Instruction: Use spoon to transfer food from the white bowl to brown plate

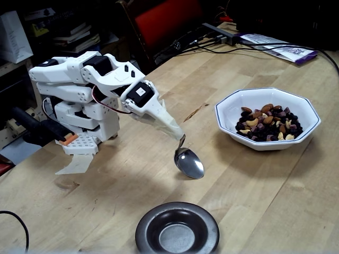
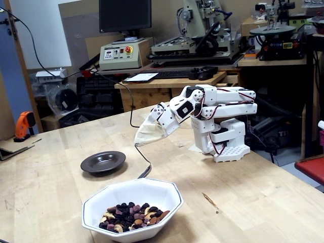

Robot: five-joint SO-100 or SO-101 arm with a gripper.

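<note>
The white tapered hand is seen closed around the thin handle of one shiny silver metal spoon, no gap showing between its fingers; the spoon's oval bowl is empty and hangs low over the pale wooden tabletop, though contact with it cannot be told. One white octagonal ceramic bowl with a thin blue rim line is set at about 2 o'clock from the spoon, holding a heap of tan nuts and dark purple-black pieces. One small round dark glossy plate, empty, is placed at 6 o'clock from the spoon.
</note>
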